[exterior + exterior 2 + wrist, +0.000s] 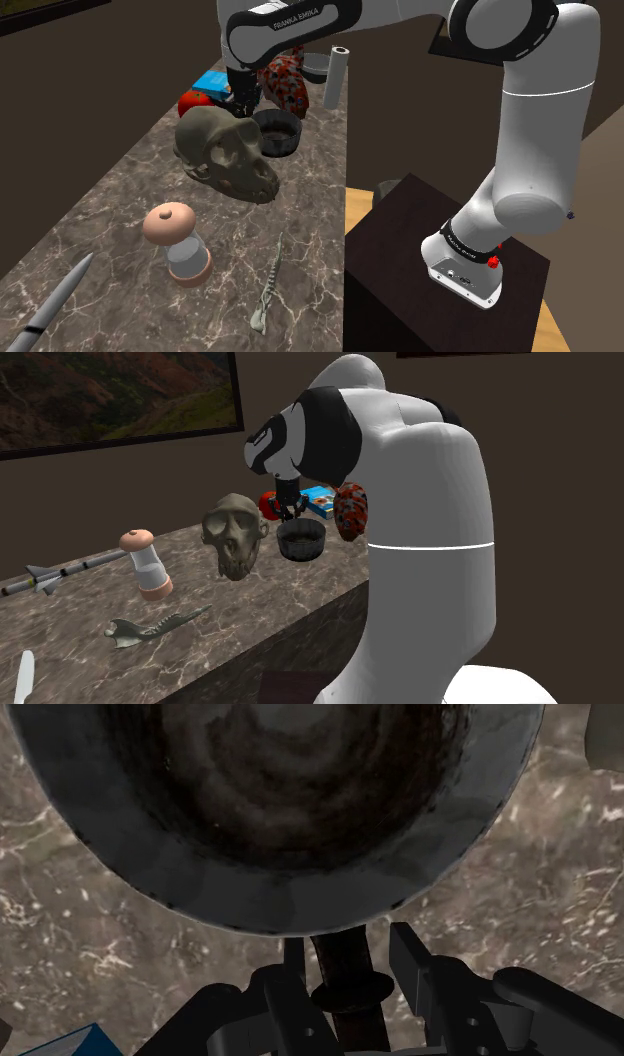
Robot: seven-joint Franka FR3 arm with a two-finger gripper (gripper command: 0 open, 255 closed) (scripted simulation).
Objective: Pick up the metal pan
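Pan (277, 131) sits upright on the marble counter (120, 200), toward the far end in the shoulder view and just beside the skull (228, 152), on that view's right. I read it as dark grey, round and deep-walled; in the wrist view its inside looks worn and blotchy. Gripper (348, 936) is low over the pan's stubby handle (345, 974). Fingers (408, 954) stand apart, one on each side of the handle. A gap shows beside at least one of them, so I log the pincer as open and gripping nothing. Past the gripper in the shoulder view lie a red round thing (195, 102) and a blue box (212, 80).
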